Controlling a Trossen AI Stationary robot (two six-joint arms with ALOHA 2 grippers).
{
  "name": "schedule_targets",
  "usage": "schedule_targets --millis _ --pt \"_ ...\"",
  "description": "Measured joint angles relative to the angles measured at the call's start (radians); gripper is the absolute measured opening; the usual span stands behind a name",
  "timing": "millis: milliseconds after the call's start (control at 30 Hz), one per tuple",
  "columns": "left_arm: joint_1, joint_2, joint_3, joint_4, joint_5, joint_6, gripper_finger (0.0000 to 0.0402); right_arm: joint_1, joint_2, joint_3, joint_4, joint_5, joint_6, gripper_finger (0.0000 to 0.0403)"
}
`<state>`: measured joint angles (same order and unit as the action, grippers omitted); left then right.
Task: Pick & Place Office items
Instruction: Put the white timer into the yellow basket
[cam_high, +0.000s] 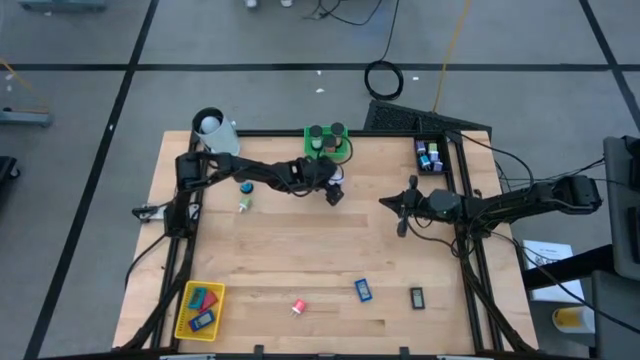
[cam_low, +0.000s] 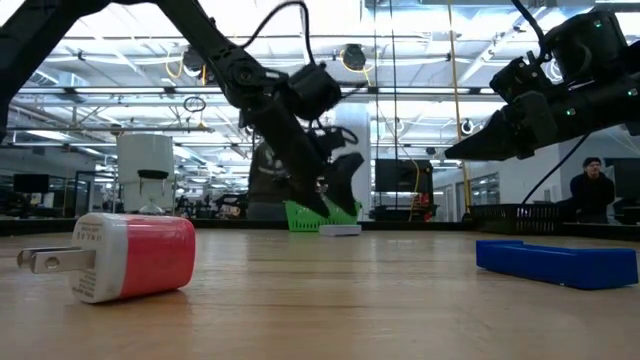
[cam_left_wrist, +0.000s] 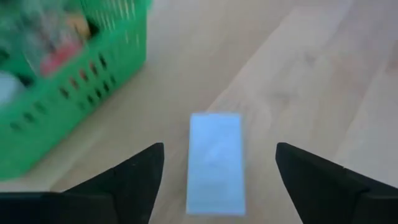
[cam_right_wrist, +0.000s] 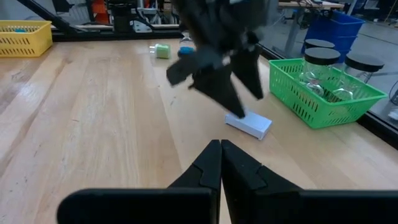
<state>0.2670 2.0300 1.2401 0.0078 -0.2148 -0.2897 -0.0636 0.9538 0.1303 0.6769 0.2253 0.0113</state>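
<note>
A small white block (cam_left_wrist: 214, 163) lies flat on the wood just on the near side of the green mesh basket (cam_high: 327, 143). My left gripper (cam_left_wrist: 219, 147) is open and hangs low over the block, one finger on each side with a gap to both. The right wrist view shows the same block (cam_right_wrist: 249, 124) under the left gripper (cam_right_wrist: 217, 74). My right gripper (cam_high: 385, 202) is shut and hovers over the table right of centre, pointing at the left gripper and holding nothing. A red-and-white plug (cam_low: 130, 255), a blue block (cam_low: 555, 262) and a dark piece (cam_high: 417, 296) lie near the near edge.
The green basket (cam_right_wrist: 323, 87) holds black-lidded jars. A yellow basket (cam_high: 200, 308) at the near left corner holds red, teal and blue pieces. A black tray (cam_high: 430, 155) of small bits sits at the far right. A white cylinder (cam_high: 210, 125), a green bit (cam_high: 244, 205) and a blue bit (cam_high: 246, 186) lie left.
</note>
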Motion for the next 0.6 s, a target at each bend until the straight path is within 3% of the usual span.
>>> schedule_targets --millis 433,600 --pt "-0.013 0.034 -0.001 -0.039 -0.048 0.045 0.0235 0.0 0.0 0.0 0.003 -0.019 0.0 0.0" --pt "-0.013 0.044 -0.001 -0.043 -0.029 0.019 0.0226 0.0 0.0 0.0 0.004 -0.019 0.0 0.0"
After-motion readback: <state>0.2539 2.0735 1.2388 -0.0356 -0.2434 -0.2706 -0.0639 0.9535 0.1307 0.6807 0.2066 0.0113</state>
